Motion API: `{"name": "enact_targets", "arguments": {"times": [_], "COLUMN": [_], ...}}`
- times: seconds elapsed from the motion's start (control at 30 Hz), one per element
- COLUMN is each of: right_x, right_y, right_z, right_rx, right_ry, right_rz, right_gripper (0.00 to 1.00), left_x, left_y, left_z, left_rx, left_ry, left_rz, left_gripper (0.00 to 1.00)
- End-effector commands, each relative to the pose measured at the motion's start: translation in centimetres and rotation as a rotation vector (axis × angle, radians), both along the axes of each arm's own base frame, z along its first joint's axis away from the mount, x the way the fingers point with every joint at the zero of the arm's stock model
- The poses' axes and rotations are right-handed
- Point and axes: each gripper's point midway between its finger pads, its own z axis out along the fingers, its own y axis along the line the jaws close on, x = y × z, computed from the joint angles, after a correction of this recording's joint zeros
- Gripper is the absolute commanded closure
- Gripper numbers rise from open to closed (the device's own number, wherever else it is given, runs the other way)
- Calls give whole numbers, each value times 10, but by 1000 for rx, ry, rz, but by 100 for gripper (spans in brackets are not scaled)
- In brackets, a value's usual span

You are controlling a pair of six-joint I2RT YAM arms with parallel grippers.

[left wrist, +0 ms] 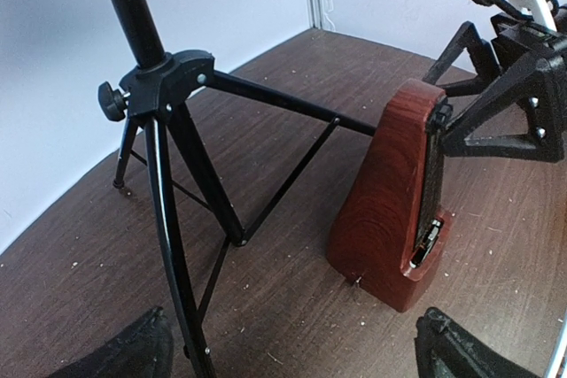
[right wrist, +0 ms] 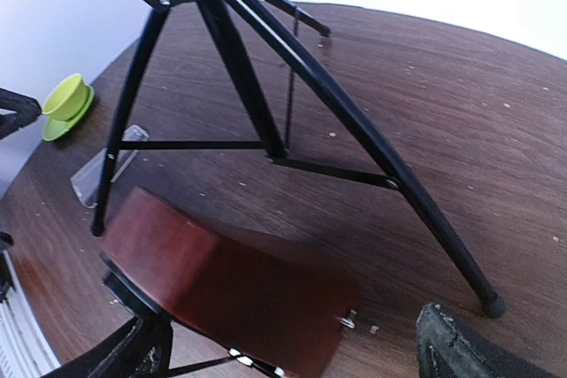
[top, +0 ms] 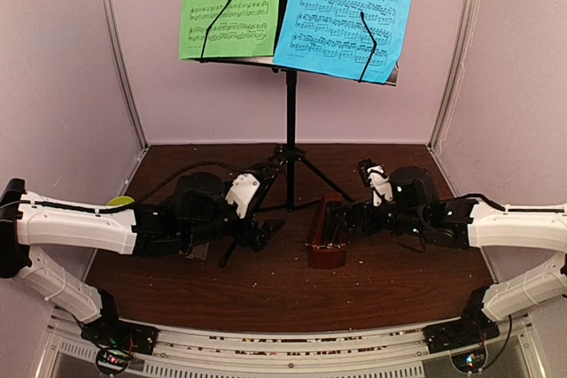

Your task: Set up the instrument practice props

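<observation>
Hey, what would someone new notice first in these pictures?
The bright green sheet and blue sheet of music stand out, side by side on the black music stand at the back. Below, a red-brown metronome stands on the dark table beside the stand's tripod legs.

Pale lilac walls, dark wooden table

The top camera looks down from above and behind the arm bases toward the back wall, far enough off to take in the whole table and the music stand. The left wrist camera sits low and close, facing rightward across the stand's legs to the metronome. The right wrist camera, closer still, looks leftward over the same metronome and legs.
</observation>
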Motion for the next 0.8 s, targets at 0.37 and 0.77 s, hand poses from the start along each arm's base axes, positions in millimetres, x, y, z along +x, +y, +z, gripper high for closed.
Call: {"name": "enact_targets", "arguments": {"times": [0.37, 0.77], "right_x": [-5, 10], "right_y": [-120, -139], "right_z": [-27, 10], "right_rx": [-192, -91], "right_ry": [63, 91], "right_rz": [-359, -424], "right_gripper": [1, 0], "left_x": [12, 31], "left_y": [3, 47], "left_z": [20, 26], "left_rx": [-96, -221], "left_ry": [-5, 36], "left_rz": [51, 197], "left_gripper": [3, 2]}}
